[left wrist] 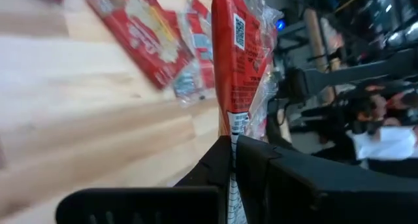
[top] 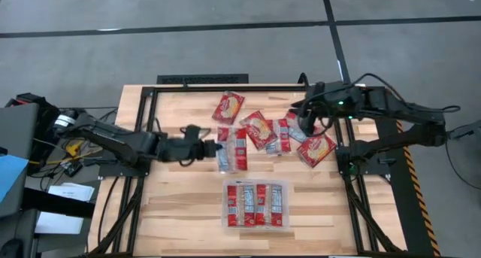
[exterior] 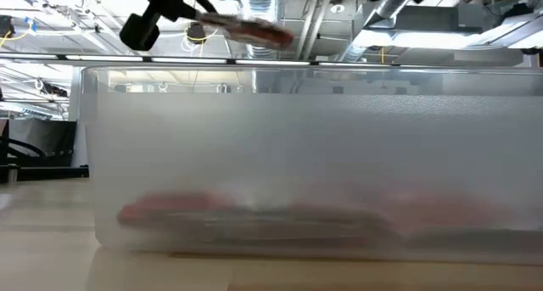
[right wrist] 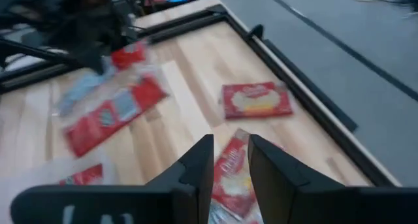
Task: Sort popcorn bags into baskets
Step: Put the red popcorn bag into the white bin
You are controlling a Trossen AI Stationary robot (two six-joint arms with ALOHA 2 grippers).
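Nearest the front edge of the pale wooden table (top: pixel 180 205) sits the shallow clear plastic bin with rounded corners (top: pixel 256 204), holding flat red popcorn packets (top: pixel 255 203) laid side by side; in the low view its frosted wall (exterior: pixel 297 155) fills the picture with the red packets (exterior: pixel 254 210) blurred behind it. Beyond the bin, toward the table's middle, the left gripper (top: pixel 213 147) is clamped on the end of a narrow red packet with a barcode and blue-white print (left wrist: pixel 236 61), which the low view shows lifted clear above the bin's rim. Just past it lies a loose cluster of more red packets (top: pixel 259 129) spread on the wood, some overlapping, with one wider packet (top: pixel 228 106) lying apart toward the far edge. At the cluster's right end the right gripper (top: pixel 307 126) hangs above the packets with its fingers (right wrist: pixel 196 165) slightly parted and nothing between them, a red packet (right wrist: pixel 230 168) lying on the table beneath.
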